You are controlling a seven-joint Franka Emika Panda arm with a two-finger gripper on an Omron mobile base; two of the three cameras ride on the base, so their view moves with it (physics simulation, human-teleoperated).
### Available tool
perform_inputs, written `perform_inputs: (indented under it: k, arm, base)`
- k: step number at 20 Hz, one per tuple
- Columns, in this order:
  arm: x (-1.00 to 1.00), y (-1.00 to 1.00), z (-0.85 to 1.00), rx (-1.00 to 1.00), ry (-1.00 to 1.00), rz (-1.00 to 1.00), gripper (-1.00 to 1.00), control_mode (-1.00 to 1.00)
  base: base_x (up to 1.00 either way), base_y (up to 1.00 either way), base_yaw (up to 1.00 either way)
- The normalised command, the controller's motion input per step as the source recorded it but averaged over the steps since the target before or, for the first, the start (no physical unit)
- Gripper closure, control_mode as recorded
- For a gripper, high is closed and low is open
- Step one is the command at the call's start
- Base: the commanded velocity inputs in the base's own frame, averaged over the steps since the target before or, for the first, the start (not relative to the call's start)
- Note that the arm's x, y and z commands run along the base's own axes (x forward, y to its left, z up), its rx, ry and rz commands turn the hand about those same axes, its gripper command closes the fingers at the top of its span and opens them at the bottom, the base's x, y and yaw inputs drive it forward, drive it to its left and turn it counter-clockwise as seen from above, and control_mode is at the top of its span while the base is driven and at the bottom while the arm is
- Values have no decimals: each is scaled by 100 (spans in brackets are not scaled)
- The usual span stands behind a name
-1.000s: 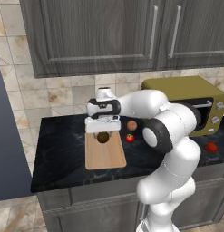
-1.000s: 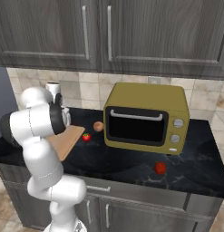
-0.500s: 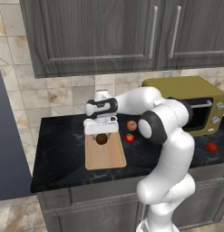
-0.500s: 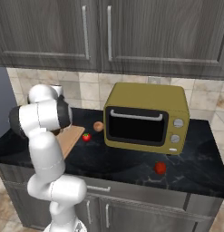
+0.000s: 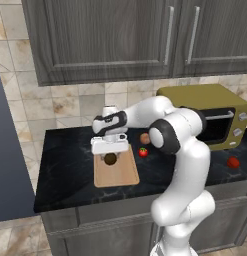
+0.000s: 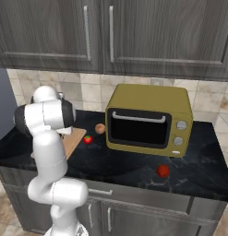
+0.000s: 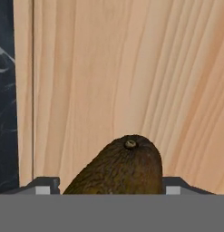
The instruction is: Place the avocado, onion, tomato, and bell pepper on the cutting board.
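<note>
Dark grey upper cabinets [image 5: 115, 40] hang above a beige tiled backsplash [image 5: 60, 107] and black marble counter [image 5: 65, 165], where an olive-yellow toaster oven [image 6: 150, 120] stands.

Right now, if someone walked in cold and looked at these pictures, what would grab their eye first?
Probably the white arm bent over the cutting board, with the dark avocado sitting between the fingertips of the gripper above the pale wood. Next, the big olive-yellow toaster oven against the backsplash. Then the produce on the black counter: the tomato and the onion beside the board, the bell pepper before the oven.
</note>
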Motion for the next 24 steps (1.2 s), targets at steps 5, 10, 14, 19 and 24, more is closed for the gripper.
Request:
perform_inputs:
  k: [5, 10, 14, 19, 24]
  arm:
    - [8, 15, -30, 0, 5, 0, 100, -100]
    - [1, 4, -35, 0, 4, 0, -100, -100]
    - [0, 0, -9, 0, 0, 0, -100, -100]
    - [-1, 0, 0, 0, -1, 0, -100, -100]
    - [0, 0, 6, 0, -6, 0, -100, -100]
  base:
    - [0, 0, 0]
    - [0, 0, 0]
    - [0, 0, 0]
    - [0, 0, 0]
    - [0, 0, 0]
